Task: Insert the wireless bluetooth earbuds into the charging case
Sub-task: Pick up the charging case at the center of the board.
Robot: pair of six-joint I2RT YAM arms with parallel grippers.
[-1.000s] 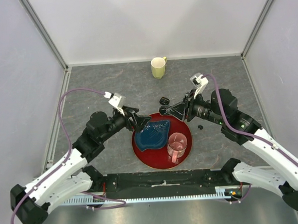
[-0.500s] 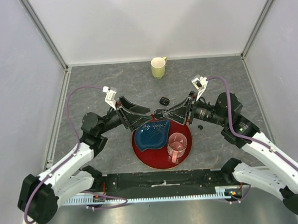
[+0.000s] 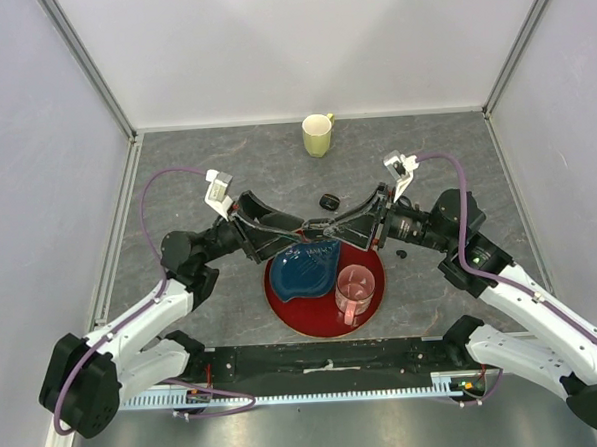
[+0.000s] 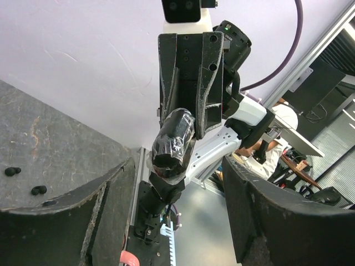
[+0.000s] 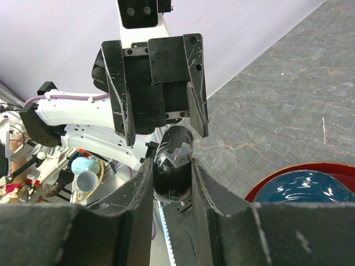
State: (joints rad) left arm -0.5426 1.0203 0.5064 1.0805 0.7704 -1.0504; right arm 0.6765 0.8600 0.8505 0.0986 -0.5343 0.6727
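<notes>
Black and glossy, the charging case (image 3: 313,226) hangs over the far rim of the red plate (image 3: 375,298) at mid-desk in the top view. It is clenched in the right gripper (image 3: 321,228). The left gripper (image 3: 293,238) faces it nose to nose, fingers parted, holding nothing. I count two cases: the held one and a spare case (image 3: 328,201) lying just beyond, toward the desk's far edge. One dark speck (image 3: 401,253) beside the right forearm I take for an earbud; I find no others from here. Also present are one yellow cup (image 3: 318,134) near the far edge, and one blue dish (image 3: 307,268) and one pink jug (image 3: 355,291) on the plate.

Left wrist view: the case sits dead ahead, centred between the left fingers (image 4: 72,221) but beyond their tips, untouched. Its long axis is tilted, running roughly toward this camera. Two earbuds (image 4: 12,171) lie close together on the desk, well off to one side.

Right wrist view: the right fingers (image 5: 138,210) pinch the case across its width. In my judgement the left arm must act next, on the case's free end. No earbud is near either gripper.
</notes>
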